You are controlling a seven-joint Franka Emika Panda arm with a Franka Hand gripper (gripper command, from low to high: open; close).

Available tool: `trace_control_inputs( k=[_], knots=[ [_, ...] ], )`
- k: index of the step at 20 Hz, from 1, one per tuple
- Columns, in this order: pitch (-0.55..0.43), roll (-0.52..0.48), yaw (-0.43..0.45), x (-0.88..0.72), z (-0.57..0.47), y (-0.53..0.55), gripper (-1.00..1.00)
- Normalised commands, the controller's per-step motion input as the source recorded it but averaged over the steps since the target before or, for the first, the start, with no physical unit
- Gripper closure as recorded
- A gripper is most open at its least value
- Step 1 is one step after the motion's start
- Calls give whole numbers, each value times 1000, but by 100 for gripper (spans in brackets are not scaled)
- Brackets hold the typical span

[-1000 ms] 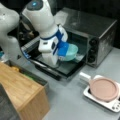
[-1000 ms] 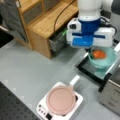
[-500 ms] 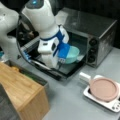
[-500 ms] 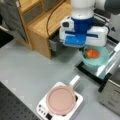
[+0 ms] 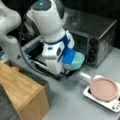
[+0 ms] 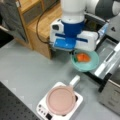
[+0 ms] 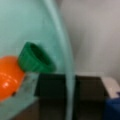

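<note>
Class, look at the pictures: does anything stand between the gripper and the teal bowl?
Nothing visible does. The gripper is at the rim of the teal bowl, which holds an orange object above the open toaster oven door.

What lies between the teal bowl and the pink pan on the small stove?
In a front view, only bare grey table separates the teal bowl from the pink pan; the pan's white handle points toward the bowl.

Teal bowl (image 6: 86, 62) at the pincer (image 6: 74, 52), holding orange fruit (image 6: 82, 57), green cup (image 7: 35, 58)
</note>
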Motion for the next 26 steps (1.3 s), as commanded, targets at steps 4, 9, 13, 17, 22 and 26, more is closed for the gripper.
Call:
trace_control_inputs(
  k=[4,9,13,17,22,26],
  knots=[
    [250,-124,-128,596,315,-456,100],
    [260,-133,-66,661,235,-433,100],
    [304,-143,5,668,208,-387,100],
    [300,-108,13,635,175,-263,100],
    [293,-74,40,537,169,-200,100],
    [261,-63,73,475,140,-225,100]
  ],
)
